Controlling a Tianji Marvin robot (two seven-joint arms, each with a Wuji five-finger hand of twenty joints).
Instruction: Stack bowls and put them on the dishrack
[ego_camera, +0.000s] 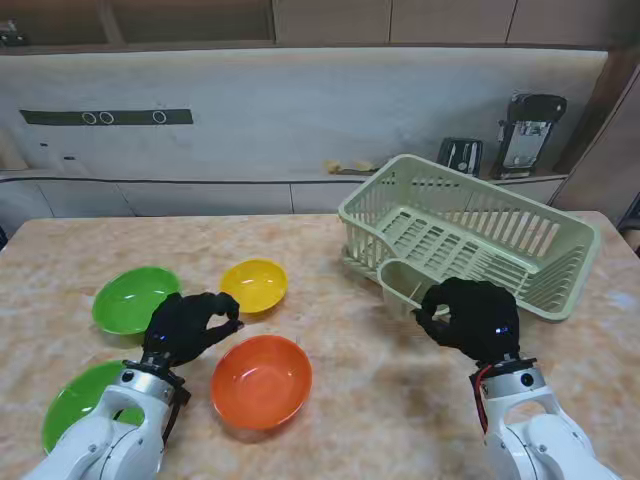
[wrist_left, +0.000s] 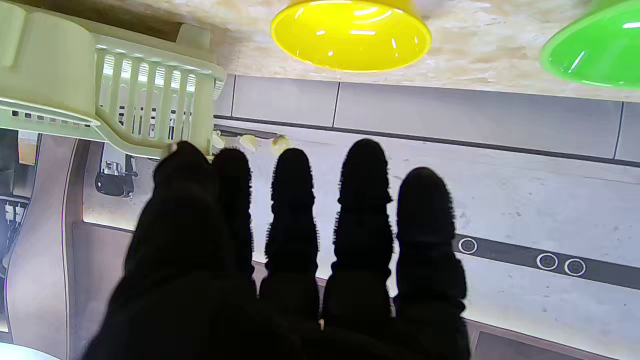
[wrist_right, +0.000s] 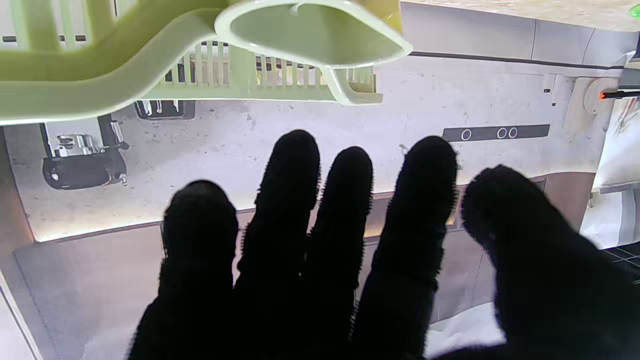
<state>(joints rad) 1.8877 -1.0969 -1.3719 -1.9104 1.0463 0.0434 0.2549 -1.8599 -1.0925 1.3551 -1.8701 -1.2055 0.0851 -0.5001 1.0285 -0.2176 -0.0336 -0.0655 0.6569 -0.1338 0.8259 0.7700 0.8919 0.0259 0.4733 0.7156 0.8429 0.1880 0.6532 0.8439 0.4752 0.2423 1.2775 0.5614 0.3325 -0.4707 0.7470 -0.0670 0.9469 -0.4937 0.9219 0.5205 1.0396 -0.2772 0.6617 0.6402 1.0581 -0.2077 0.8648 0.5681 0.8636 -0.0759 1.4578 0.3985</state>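
While our four bowls are lying unstacked, we are hovering our left hand (ego_camera: 190, 327) and right hand (ego_camera: 470, 318) empty, fingers apart, ready to gather them.

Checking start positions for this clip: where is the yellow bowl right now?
In the stand view the yellow bowl sits left of centre on the table, just right of the farther green bowl and beyond the orange bowl, apart from both.

Tabletop (ego_camera: 400, 390): mottled beige-pink stone pattern. Far wall (ego_camera: 300, 120): pale speckled panel, with a dark strip (ego_camera: 105, 117) carrying three round sockets at far left. Ledge (ego_camera: 200, 180) below the wall; black appliance (ego_camera: 530, 130) standing at far right. Wooden cabinets (ego_camera: 400, 20) overhead.
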